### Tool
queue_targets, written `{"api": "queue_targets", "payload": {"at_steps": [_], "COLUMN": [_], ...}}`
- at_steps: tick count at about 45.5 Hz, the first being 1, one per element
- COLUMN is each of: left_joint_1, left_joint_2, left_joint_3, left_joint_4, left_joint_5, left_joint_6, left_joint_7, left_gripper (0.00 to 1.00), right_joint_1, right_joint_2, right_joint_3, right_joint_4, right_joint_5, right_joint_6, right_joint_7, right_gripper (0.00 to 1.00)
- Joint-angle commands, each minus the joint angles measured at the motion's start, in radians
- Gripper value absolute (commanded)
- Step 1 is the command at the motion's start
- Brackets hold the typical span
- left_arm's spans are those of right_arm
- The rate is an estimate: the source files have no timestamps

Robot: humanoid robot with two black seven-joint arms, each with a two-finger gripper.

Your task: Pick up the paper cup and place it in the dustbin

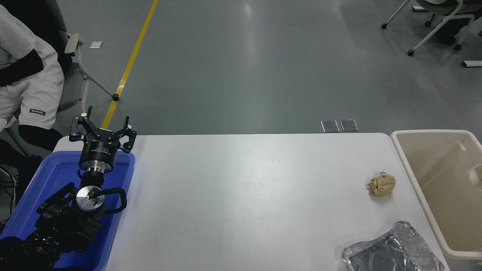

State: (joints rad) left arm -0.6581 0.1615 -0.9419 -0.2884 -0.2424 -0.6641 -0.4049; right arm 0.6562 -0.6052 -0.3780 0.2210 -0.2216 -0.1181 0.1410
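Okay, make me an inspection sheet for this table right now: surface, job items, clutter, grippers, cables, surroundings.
Surface: white table, no spills seen.
Job's things: paper cup inside the dustbin, cut off by the picture's right edge.
Clutter: crumpled paper ball near the dustbin; foil tray at the near right corner; blue tray at the left.
Grippers: left gripper open, parked over the blue tray; right gripper not in view.
Cables: black cable looped at the left arm's wrist.
Surroundings: grey floor with a yellow line; seated person at far left; wheeled chair at far right.
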Motion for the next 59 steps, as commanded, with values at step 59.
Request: {"api": "queue_targets", "payload": {"at_steps": [59], "left_joint_1": [0.0], "left_joint_2": [0.003], "left_joint_3": [0.0], "left_joint_4": [0.0], "left_joint_5": [0.0], "left_joint_6": [0.0], "left_joint_7": [0.0], "left_gripper": [0.99], "right_joint_1": [0.059], "right_joint_2": [-0.022], "right_joint_3": [0.106], "right_joint_4": [0.044], "right_joint_5": [0.002], "right_joint_6": [-0.072], "right_joint_7": [0.002], "right_gripper": [1.0]}}
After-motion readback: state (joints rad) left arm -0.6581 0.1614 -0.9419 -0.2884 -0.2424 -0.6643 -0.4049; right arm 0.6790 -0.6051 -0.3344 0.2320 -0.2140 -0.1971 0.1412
